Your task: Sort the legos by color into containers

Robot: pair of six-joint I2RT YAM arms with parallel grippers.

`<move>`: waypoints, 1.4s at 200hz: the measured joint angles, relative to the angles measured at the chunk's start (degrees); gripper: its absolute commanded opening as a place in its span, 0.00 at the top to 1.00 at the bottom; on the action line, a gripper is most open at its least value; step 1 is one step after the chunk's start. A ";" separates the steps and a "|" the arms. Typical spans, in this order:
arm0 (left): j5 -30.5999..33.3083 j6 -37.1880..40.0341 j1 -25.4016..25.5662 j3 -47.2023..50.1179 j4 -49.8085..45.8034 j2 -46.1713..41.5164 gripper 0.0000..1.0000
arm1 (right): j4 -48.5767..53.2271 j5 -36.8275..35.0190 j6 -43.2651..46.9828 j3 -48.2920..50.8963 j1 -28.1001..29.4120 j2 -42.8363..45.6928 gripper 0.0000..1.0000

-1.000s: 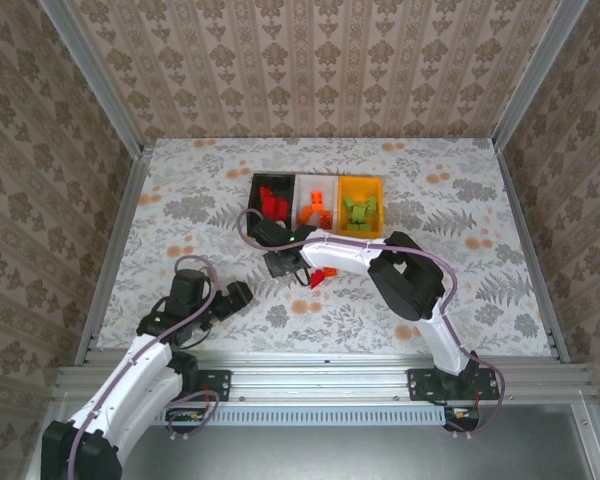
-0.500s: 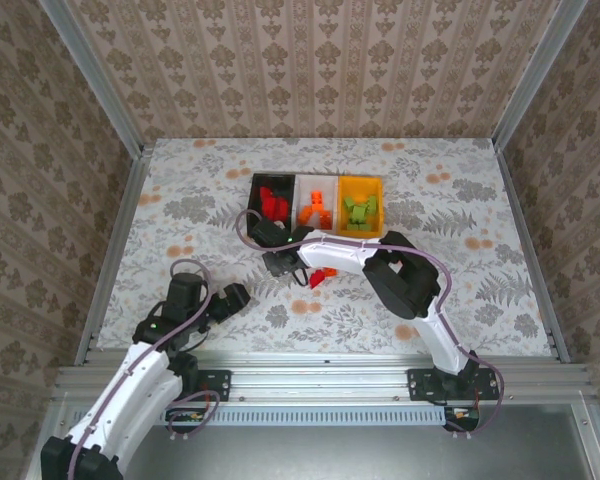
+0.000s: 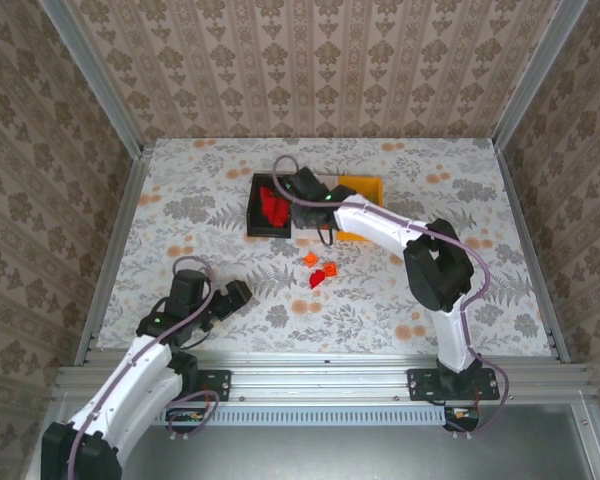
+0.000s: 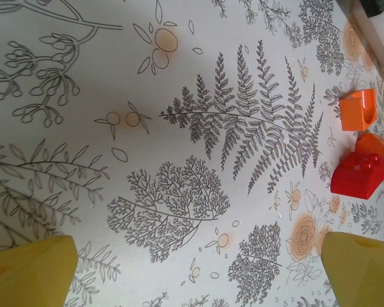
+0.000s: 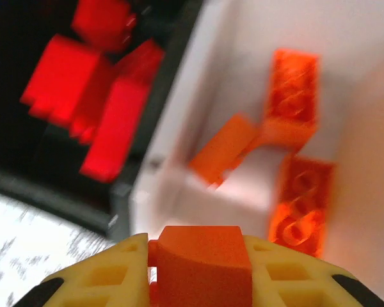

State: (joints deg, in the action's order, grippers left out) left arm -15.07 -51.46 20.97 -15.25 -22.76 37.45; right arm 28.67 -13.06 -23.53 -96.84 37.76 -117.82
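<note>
Floral tablecloth backs the scene, where the right gripper hovers above the white bin, clamped on an orange lego probably meant to join the orange ones inside, while the left gripper gapes empty near loose legos.

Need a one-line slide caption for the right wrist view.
Jaws pinch an orange brick over the white bin holding orange bricks, black bin of red bricks alongside.
</note>
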 measured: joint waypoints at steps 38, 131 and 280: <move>0.09 0.00 3.17 -0.20 3.34 6.25 0.01 | 1.79 0.17 1.53 -9.22 -5.22 -6.10 0.70; 0.61 0.04 4.20 -3.30 5.51 9.75 0.00 | 7.67 1.42 4.13 -14.82 -5.51 -9.99 0.50; 1.40 -0.02 8.68 -2.29 11.47 11.04 0.00 | 1.01 2.82 -5.25 26.36 4.87 12.26 0.40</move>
State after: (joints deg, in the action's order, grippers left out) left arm -13.67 -51.48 29.65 -17.54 -11.29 48.49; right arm 29.67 -10.24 -28.77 -70.48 42.63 -105.56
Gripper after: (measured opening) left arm 0.996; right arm 0.609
